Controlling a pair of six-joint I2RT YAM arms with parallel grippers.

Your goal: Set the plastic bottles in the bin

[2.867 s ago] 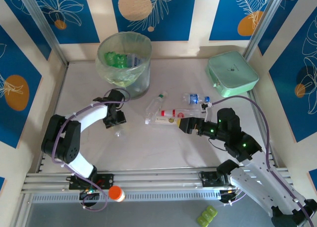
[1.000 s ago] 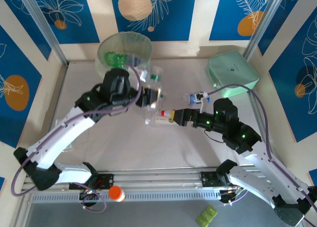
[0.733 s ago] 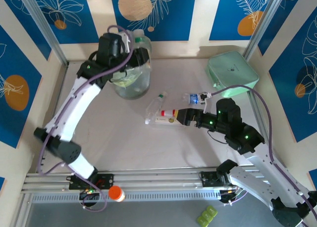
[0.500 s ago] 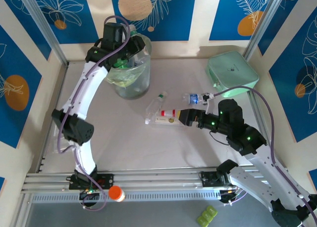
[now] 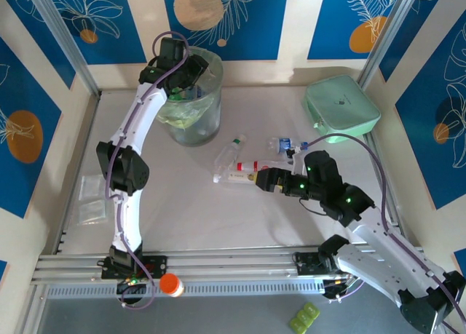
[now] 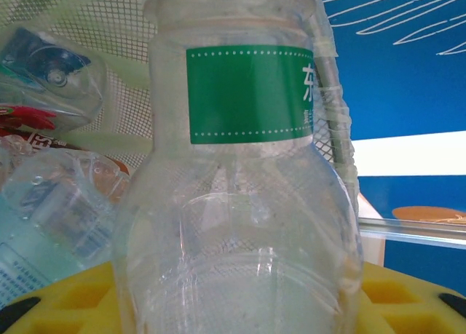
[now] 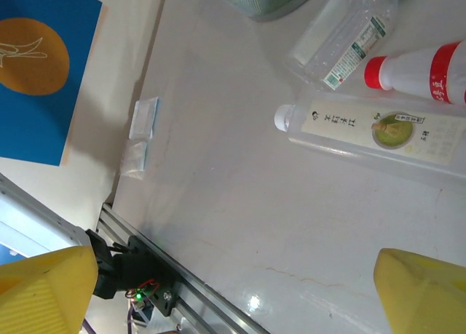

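The bin (image 5: 191, 123) stands at the back left, lined with a pale green bag and holding several bottles (image 6: 44, 57). My left gripper (image 5: 188, 70) reaches over its rim, half open around a clear bottle with a green label (image 6: 240, 203) that sits between its yellow fingers (image 6: 58, 305). On the table lie a clear bottle (image 7: 342, 36), a white bottle with red bands (image 7: 422, 68) and a beige-labelled bottle (image 7: 364, 130). A blue-capped bottle (image 5: 285, 145) lies further right. My right gripper (image 5: 261, 180) hangs open just right of the beige-labelled bottle (image 5: 237, 177), holding nothing.
A mint-green rounded case (image 5: 341, 108) sits at the back right. Flat clear packets (image 5: 91, 199) lie by the left edge. An aluminium rail (image 5: 233, 265) runs along the near edge, with an orange-capped object (image 5: 170, 284) below it.
My left arm has swung from the table's middle up and back to the bin, carrying the green-labelled bottle. My right gripper has hardly moved beside the lying bottles.
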